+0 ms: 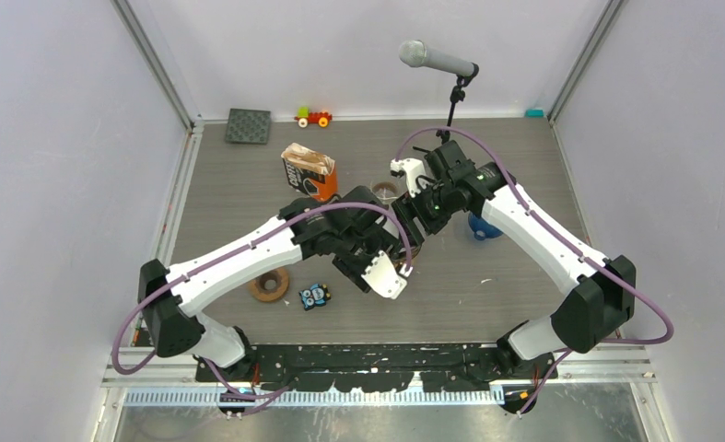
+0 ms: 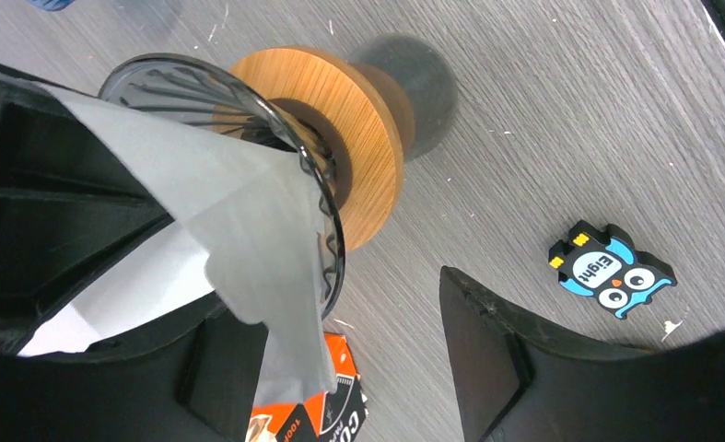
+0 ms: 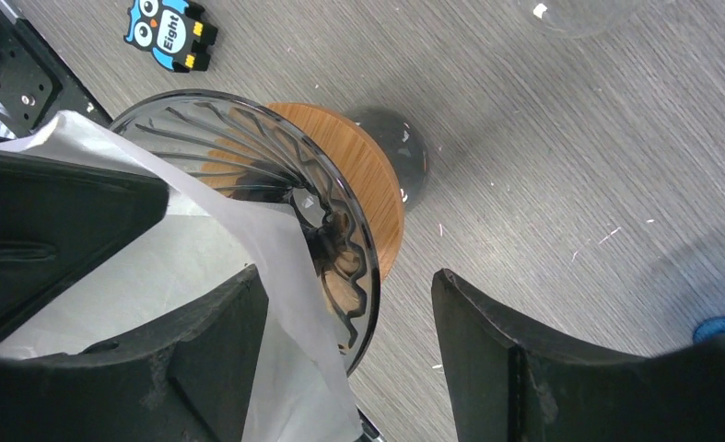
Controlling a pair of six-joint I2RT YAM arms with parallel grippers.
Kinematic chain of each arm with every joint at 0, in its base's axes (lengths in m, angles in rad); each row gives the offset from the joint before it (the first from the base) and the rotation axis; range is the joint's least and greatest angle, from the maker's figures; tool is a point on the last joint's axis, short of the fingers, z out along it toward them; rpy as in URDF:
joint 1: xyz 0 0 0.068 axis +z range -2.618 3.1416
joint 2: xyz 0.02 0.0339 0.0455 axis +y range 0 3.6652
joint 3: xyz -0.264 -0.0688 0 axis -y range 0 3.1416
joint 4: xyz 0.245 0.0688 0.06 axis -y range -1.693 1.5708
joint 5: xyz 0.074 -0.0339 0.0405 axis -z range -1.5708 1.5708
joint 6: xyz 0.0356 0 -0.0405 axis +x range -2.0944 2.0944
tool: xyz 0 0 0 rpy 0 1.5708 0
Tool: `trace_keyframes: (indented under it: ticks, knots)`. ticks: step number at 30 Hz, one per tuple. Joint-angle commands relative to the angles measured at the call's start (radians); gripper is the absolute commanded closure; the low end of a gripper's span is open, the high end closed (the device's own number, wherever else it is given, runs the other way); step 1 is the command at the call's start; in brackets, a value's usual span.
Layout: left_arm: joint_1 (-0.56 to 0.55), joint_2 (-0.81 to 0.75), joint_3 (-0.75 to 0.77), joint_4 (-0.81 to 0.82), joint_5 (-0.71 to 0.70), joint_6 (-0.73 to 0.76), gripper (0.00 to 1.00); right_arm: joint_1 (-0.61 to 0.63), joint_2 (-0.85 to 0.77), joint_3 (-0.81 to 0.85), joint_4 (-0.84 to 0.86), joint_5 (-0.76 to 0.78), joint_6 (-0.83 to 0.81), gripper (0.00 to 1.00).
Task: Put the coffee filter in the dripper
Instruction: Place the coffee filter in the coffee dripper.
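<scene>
There is one glass dripper [image 3: 248, 157] with a round wooden collar [image 3: 372, 184], and it stands on the grey bench [image 3: 570, 184] between the two arms. There is one white paper coffee filter [image 3: 183, 267]. It is over the mouth of the dripper, and one side of it flops out over the glass rim and hangs down.

There are two grippers, and both are right at the dripper. The left gripper [image 2: 331, 304] has its two fingers far apart and is not squeezing anything. The loose paper hangs in front of one of its fingers [image 2: 220, 378]. The right gripper [image 3: 349, 276] also has its two fingers far apart, with the rim of the dripper in the gap between them. It holds nothing.

One small owl toy [image 2: 612, 269] lies on the bench near the dripper. From above you can also see one wooden ring [image 1: 269, 284] just beside the owl, one orange packet [image 1: 309, 171], one black square mat [image 1: 248, 125], one little toy train [image 1: 313, 117] and one microphone [image 1: 438, 59] on a stand at the back
</scene>
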Motion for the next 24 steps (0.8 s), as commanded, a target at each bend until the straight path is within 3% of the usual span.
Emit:
trace_keyframes:
  ticks: [1, 15, 24]
  knots:
    - [0.001, -0.053, 0.016, 0.006, 0.026, -0.038, 0.32, -0.002, -0.031, 0.048, -0.015, -0.012, -0.012, 0.30]
    - [0.001, -0.047, 0.036, -0.002, 0.086, -0.077, 0.28, -0.002, -0.021, -0.008, 0.010, -0.001, -0.013, 0.29]
    - [0.000, -0.037, -0.047, 0.044, 0.110, -0.066, 0.28, -0.003, -0.011, -0.029, 0.020, 0.010, -0.014, 0.29]
